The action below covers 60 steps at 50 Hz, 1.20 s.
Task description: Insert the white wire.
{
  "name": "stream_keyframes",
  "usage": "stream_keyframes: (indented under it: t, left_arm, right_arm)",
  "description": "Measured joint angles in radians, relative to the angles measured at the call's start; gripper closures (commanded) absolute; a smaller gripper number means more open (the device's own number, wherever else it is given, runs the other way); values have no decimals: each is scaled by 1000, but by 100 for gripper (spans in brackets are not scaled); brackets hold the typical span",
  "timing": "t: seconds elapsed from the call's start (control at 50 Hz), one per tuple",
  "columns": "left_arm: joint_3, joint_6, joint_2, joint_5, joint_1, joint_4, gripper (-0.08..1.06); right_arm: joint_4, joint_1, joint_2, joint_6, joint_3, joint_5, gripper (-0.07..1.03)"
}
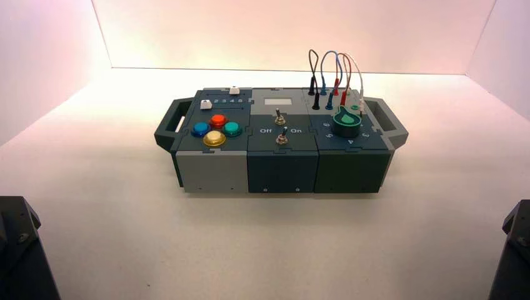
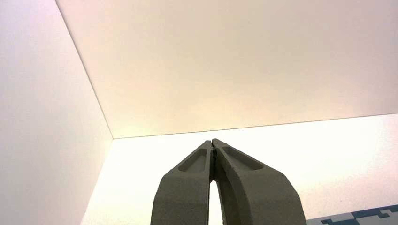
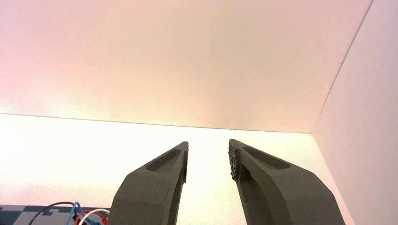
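The white wire (image 1: 357,67) arches above the back right corner of the box (image 1: 281,165), beside the black, blue and red wires. One white plug (image 1: 362,101) points down next to the green knob (image 1: 345,121); the wire's other end cannot be made out. A bit of the white wire (image 3: 101,211) also shows at the edge of the right wrist view. My right gripper (image 3: 209,146) is open and empty, held well short of the box. My left gripper (image 2: 213,142) is shut on nothing, also far from the box. Both arms sit at the near corners.
The box carries coloured round buttons (image 1: 216,128) on its left part, two toggle switches (image 1: 280,127) in the middle marked Off and On, and dark handles (image 1: 167,124) at both ends. Pale walls close the table at the back and sides.
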Motion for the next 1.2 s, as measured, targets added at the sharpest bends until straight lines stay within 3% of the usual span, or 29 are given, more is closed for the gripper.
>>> stream_keyframes:
  t: [0.14,0.26,0.46,0.62,0.68,0.8,0.86,0.96,1.04,1.16,1.2]
  left_arm:
    - [0,-2,-2,15,0,0,101]
    - [-2,-2,-3,57,0,0,101]
    - [-67,-3,-3,267,-6,-2,101]
    - [-117,-2,-14,434,-49,-2,101]
    - [-147,3,-26,538,-67,-2,101]
    - [-190,8,-37,663,-84,-2,101]
    - [-210,25,-38,716,-97,-2,101]
    - [-249,103,-35,841,-137,-2,101]
    - [-279,137,-25,923,-163,-9,101]
    - [-327,153,5,1034,-198,-51,101]
    - [-336,155,20,1057,-204,-81,101]
  right_arm:
    - [2,9,0,0,-3,40,49]
    - [2,18,0,6,-32,129,49]
    - [3,29,-44,8,-104,282,49]
    - [3,58,-38,3,-153,443,49]
    - [3,67,-17,-8,-179,514,49]
    - [3,72,41,-37,-247,676,49]
    - [3,77,63,-46,-278,736,49]
    - [3,103,101,-67,-330,830,49]
    - [5,137,135,-77,-360,887,49]
    - [15,186,172,-80,-383,922,49]
    - [20,193,176,-83,-385,923,50]
